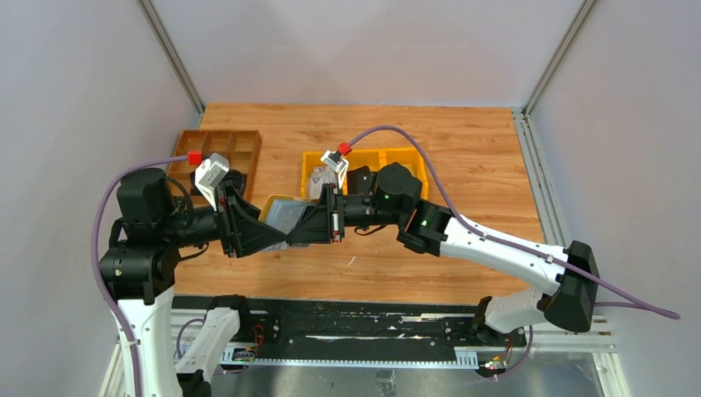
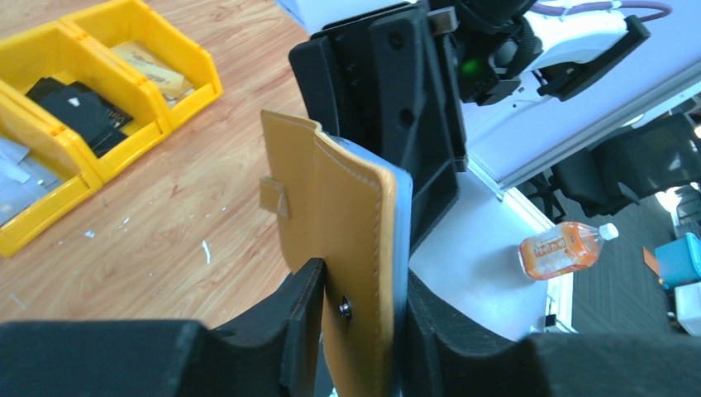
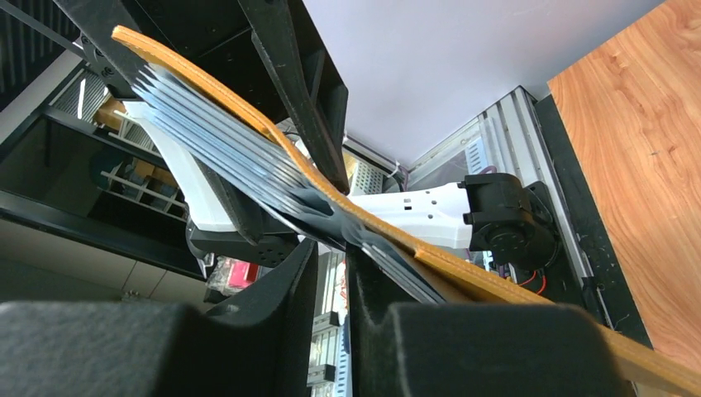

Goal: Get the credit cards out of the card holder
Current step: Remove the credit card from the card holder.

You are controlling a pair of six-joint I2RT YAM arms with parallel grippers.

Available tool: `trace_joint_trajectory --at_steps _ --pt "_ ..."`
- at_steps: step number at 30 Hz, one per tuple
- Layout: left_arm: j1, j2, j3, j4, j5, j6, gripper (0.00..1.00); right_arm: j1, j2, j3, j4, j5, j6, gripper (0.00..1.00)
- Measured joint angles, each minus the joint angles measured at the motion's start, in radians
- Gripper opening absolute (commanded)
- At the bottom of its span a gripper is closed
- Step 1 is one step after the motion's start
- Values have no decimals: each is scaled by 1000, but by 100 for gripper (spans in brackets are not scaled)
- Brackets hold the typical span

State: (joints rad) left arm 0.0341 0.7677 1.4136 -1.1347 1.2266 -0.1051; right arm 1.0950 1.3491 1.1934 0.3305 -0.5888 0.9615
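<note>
The mustard-yellow card holder (image 1: 285,217) hangs in the air between the two arms, over the table's front middle. My left gripper (image 1: 278,241) is shut on its lower edge; in the left wrist view (image 2: 360,306) the fingers clamp it (image 2: 347,223) near the snap stud. Grey, silvery plastic sleeves (image 3: 223,141) fan out under the open flap (image 3: 450,264). My right gripper (image 3: 332,248) faces the left one (image 1: 293,235), closed to a narrow slit on the edge of the sleeves. Its body (image 2: 397,107) stands right beside the holder.
Joined yellow bins (image 1: 364,161) stand at the back middle. In the left wrist view they (image 2: 178,95) hold black cards (image 2: 78,112) and silvery ones (image 2: 16,169). A brown wooden tray (image 1: 219,149) stands at the back left.
</note>
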Motion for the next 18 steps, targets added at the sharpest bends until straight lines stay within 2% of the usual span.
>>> trace_joint_trajectory --at_steps 3,6,9,12,18 --pt "0 -4 0 7 14 0 29 -1 0 -3 13 -5 10 19" --pt "2 -3 1 12 6 0 19 -2 -1 -10 26 -17 16 28" --pt "3 3 3 10 -10 -4 18 -2 -11 -27 56 -17 26 36" --pt "3 13 8 4 -11 -9 17 -2 -34 -62 103 10 30 37" --pt "3 15 12 5 -7 -19 19 -2 -63 -95 156 78 38 27"
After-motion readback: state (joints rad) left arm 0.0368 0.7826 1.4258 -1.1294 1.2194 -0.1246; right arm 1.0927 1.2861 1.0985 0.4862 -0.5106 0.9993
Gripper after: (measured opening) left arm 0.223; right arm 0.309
